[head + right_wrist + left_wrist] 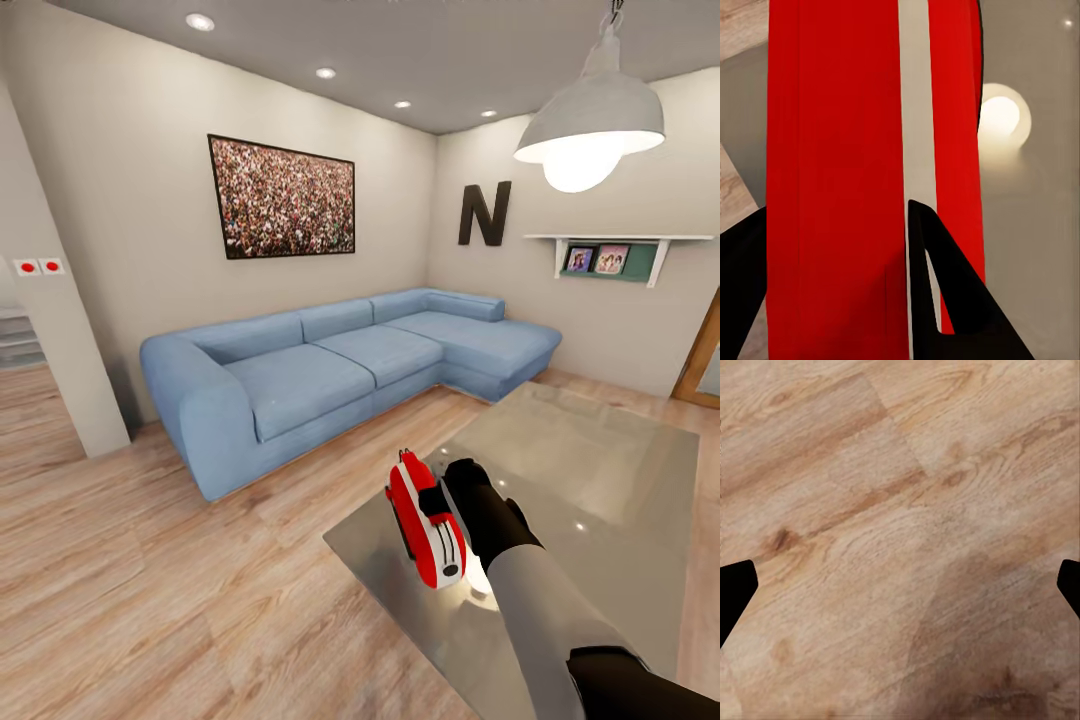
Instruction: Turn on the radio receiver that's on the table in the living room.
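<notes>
The red radio receiver point(424, 522), with a white stripe and a rounded top, leans over the near left corner of the glossy grey table point(600, 470). My right gripper point(433, 497) is shut on it, one black finger across its side. In the right wrist view the radio receiver point(840, 135) sits between the black fingers point(952, 300) of the right gripper point(832, 211). My left gripper point(904, 577) is open over bare wood floor, with only its fingertips point(735, 585) at the picture's edges.
A blue corner sofa point(330, 370) stands behind the table against the pale walls, under the crowd picture point(282, 197) and the black letter N point(485, 213). The white pendant lamp point(590, 125) hangs above the table. Light wood floor point(150, 580) spreads to the left.
</notes>
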Motion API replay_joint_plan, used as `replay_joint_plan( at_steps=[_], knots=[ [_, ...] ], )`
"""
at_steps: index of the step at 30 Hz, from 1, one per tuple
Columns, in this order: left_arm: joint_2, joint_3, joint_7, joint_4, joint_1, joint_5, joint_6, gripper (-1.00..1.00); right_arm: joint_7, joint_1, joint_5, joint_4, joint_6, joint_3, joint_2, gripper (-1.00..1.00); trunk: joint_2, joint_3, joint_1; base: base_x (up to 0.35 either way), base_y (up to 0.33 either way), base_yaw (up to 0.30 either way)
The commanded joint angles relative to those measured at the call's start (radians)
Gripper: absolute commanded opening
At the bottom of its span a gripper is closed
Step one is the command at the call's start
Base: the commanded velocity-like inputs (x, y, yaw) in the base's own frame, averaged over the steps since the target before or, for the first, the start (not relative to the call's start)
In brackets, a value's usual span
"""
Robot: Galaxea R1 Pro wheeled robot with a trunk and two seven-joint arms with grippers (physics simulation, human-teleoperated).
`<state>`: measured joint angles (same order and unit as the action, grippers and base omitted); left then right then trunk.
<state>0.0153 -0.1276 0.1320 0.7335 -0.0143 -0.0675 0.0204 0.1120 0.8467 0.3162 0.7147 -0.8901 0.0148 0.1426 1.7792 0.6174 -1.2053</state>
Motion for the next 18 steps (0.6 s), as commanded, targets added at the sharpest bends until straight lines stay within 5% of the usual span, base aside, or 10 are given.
replay_joint_plan(
  at_steps=[1,8,18],
  knots=[
    [0.000,0.000,0.000,-0.001,0.000,0.000,-0.001,1.00,0.000,0.000,0.001,0.000,0.000,0.000,0.000,-1.00,-0.007,-0.003,0.004,0.000,0.000,0.000],
    [0.008,0.001,-0.003,-0.003,0.000,-0.001,-0.002,1.00,0.000,0.000,0.001,0.000,0.000,-0.001,0.000,-1.00,-0.056,-0.025,0.031,-0.018,0.002,0.000],
    [0.015,0.003,-0.005,-0.003,0.000,-0.002,-0.003,1.00,0.000,0.000,0.001,0.000,0.002,-0.001,0.000,-1.00,-0.126,-0.057,0.069,-0.244,0.086,0.000]
  ],
)
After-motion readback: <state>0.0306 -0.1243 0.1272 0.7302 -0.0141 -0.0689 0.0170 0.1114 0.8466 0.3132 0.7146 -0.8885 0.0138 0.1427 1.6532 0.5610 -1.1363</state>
